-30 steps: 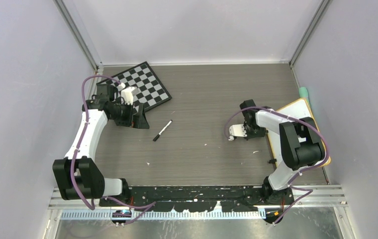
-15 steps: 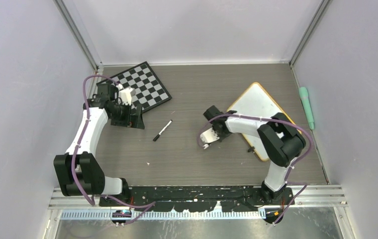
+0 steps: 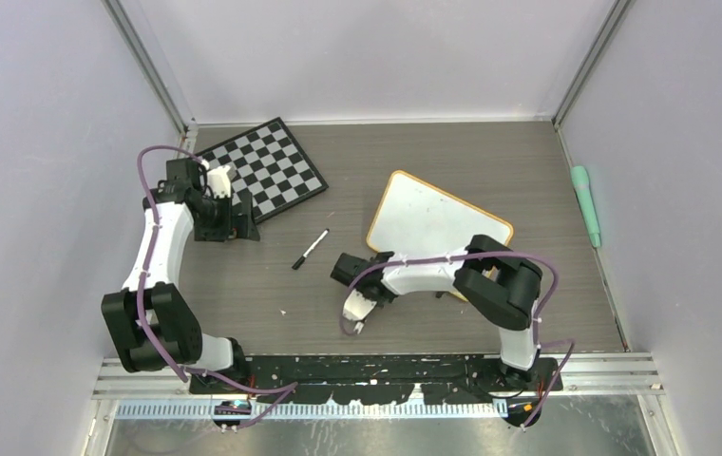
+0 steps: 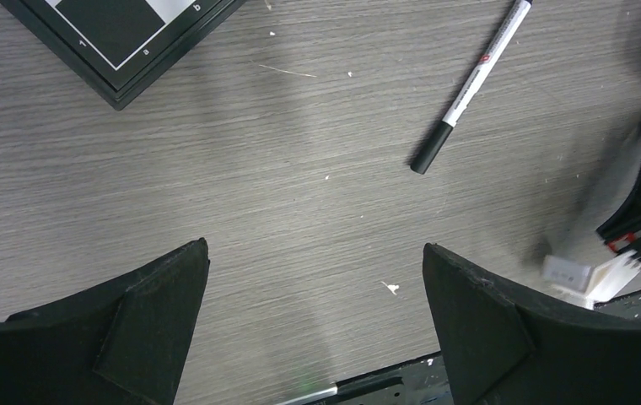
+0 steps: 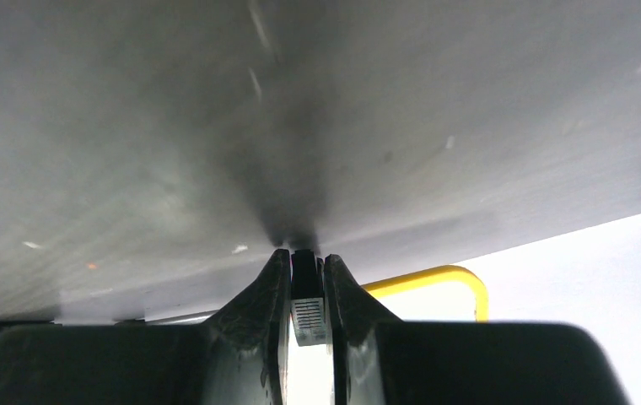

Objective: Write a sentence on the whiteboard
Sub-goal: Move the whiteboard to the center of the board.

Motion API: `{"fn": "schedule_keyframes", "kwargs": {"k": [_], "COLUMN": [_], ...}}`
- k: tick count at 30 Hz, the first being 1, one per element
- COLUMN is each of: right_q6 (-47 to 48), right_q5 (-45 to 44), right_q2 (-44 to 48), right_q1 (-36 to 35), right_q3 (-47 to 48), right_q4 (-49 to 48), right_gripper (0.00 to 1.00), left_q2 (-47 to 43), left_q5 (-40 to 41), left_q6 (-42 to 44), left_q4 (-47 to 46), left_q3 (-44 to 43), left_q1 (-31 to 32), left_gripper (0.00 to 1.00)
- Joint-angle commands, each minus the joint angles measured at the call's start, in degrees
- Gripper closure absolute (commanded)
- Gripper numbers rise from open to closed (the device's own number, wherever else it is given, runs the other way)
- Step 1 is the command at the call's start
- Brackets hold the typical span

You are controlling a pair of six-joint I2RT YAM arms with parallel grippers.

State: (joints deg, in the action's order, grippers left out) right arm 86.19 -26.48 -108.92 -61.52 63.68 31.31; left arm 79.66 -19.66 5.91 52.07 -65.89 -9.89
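Note:
The whiteboard [image 3: 438, 226], white with an orange-tan rim, lies flat right of the table's centre, and its surface is blank with no sentence showing. My right gripper [image 3: 377, 260] is shut on a small black foot clip [image 5: 304, 297] at the board's near-left corner. The yellow rim [image 5: 435, 274] and the white surface [image 5: 570, 278] show behind the jaws. A black-capped white marker [image 3: 310, 249] lies loose on the table and also shows in the left wrist view [image 4: 473, 84]. My left gripper [image 3: 241, 226] is open and empty over bare table [image 4: 313, 253], left of the marker.
The black-and-white chessboard [image 3: 272, 166] lies at the back left, and its corner shows in the left wrist view [image 4: 123, 34]. A teal pen-shaped object [image 3: 585, 204] lies by the right wall. The right arm's wrist [image 4: 638, 228] shows at the edge of the left wrist view.
My right gripper has dragged the whiteboard from the right edge leftward to the table's middle, turning it. My left arm has drawn back slightly to the left.

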Motion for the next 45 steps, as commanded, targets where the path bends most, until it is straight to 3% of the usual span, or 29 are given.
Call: {"fn": "schedule_keyframes", "kwargs": {"k": [1,5,8,11,15,21,26,32,35,38,40,45], "right_q6": [-0.19,0.03,-4.77,-10.1,-19.81,-38.96,-55.04,-70.06,-76.17,-84.18,-89.58,-94.84], "right_q5": [-6.23,-10.04,-12.62,-12.33,-9.62,1.91,14.19,26.65,30.59,30.71,28.29,27.43], "right_q2": [-1.2,-1.59,-1.46,0.48,4.16,13.93,20.77,30.5,35.79,41.71,45.18,51.24], "right_q1": [-4.46,-5.8,-5.9,-6.05,-6.0,-2.43,9.23,25.15,34.07,41.04,44.87,52.52], "right_q3": [0.76,-0.74,1.21,3.35,7.31,17.08,25.55,28.86,27.33,23.19,20.43,13.57], "right_q4": [-3.2,-8.53,-7.87,-5.96,-2.0,5.34,11.27,13.81,14.03,12.78,11.9,11.26], "right_gripper": [0.99,0.83,0.53,0.33,0.2,0.14,0.13,0.12,0.1,0.1,0.05,0.03], "left_q2": [0.22,-0.26,-0.46,-0.47,-1.21,-1.3,-0.77,-0.28,0.85,1.06,1.57,7.09], "left_q5": [-1.68,-2.02,-2.36,-2.9,-4.83,-9.98,-8.54,-1.81,6.25,11.15,15.76,26.71], "left_q6": [-0.6,-0.46,-0.75,-1.12,-1.37,-3.47,-4.94,-7.78,-11.91,-15.97,-17.5,-20.65], "left_q4": [-0.93,-0.92,-0.98,-1.01,-1.64,-3.65,-6.14,-10.92,-14.6,-20.87,-25.47,-29.88], "left_q3": [-2.06,-1.9,-1.82,-1.95,-2.15,-4.22,-6.45,-5.73,-5.13,-2.19,-0.63,0.54], "left_q1": [-0.29,-0.3,-0.25,-0.28,-0.29,-0.14,2.61,17.2,26.01,33.71,39.83,52.89], "left_gripper": [0.0,0.0,0.0,0.0,0.0,0.0,0.0,0.01,0.05,0.06,0.11,0.2]}}
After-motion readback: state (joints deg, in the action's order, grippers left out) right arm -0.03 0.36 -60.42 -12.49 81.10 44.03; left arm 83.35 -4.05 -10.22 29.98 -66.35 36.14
